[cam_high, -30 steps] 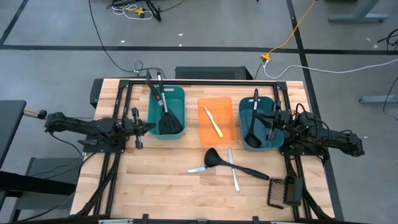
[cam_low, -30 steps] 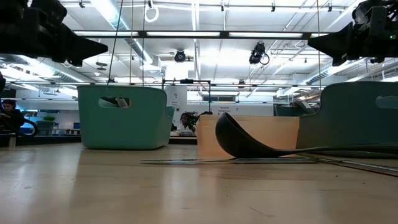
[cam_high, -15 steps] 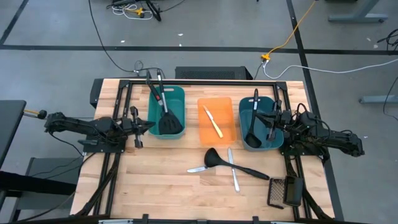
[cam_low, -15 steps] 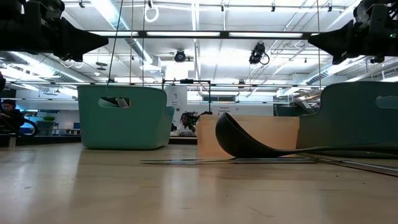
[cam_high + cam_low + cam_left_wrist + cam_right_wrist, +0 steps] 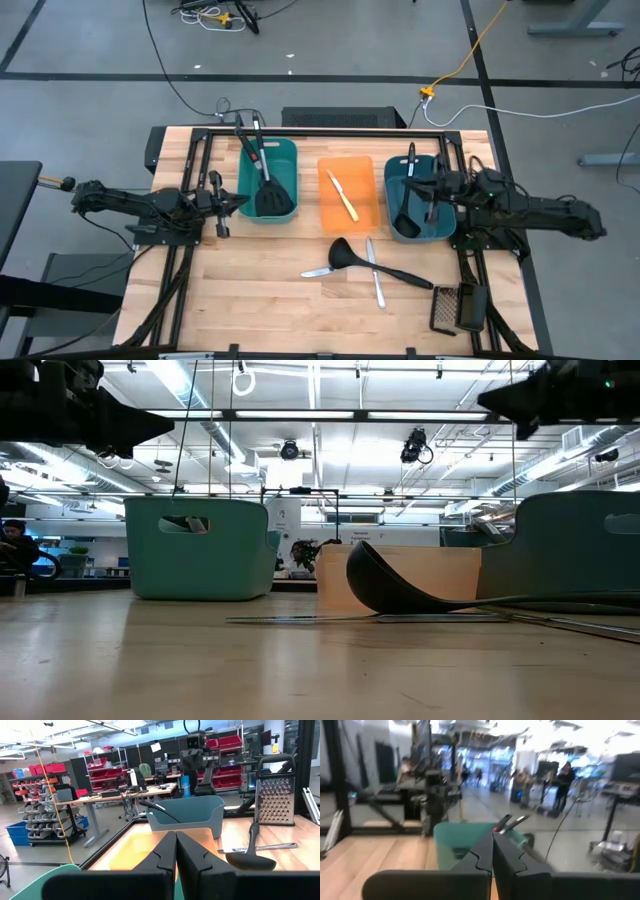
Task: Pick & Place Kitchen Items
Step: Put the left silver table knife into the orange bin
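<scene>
Black ladle [image 5: 360, 258] and silver knives [image 5: 374, 272] loose on wooden table [image 5: 250, 290]; both end effectors closed, empty.

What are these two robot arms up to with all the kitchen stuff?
They are sorting utensils into bins. Neither is holding anything now: the left claw is shut beside the left teal tub, the right claw shut above the right teal tub. A black ladle and two silver knives lie on the table.
</scene>
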You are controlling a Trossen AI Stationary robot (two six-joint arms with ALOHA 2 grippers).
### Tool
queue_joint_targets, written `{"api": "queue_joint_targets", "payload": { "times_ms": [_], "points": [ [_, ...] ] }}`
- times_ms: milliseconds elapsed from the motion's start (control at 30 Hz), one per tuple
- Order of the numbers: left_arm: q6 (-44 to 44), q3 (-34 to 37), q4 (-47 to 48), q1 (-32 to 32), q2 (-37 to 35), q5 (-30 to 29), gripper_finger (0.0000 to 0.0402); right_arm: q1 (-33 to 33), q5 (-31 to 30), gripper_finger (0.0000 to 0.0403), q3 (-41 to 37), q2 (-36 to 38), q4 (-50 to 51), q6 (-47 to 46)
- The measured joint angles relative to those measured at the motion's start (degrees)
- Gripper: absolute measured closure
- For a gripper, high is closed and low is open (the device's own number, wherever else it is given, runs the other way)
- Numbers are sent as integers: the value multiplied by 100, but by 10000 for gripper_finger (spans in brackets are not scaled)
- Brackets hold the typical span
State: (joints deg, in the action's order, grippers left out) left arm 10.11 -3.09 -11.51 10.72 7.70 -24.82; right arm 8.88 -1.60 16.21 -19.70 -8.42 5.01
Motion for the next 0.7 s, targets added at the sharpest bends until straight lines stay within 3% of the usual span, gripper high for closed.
{"api": "queue_joint_targets", "payload": {
  "times_ms": [267,367,700],
  "points": [
    [-17,0,-1,0,0,0,386,-729,326,397,1875,-2948,1226,-84],
    [-22,0,0,0,0,0,386,-1123,136,386,2662,-4169,1681,59],
    [-225,-2,0,0,0,2,386,-1961,104,280,5354,-7174,2897,298]
  ]
}}
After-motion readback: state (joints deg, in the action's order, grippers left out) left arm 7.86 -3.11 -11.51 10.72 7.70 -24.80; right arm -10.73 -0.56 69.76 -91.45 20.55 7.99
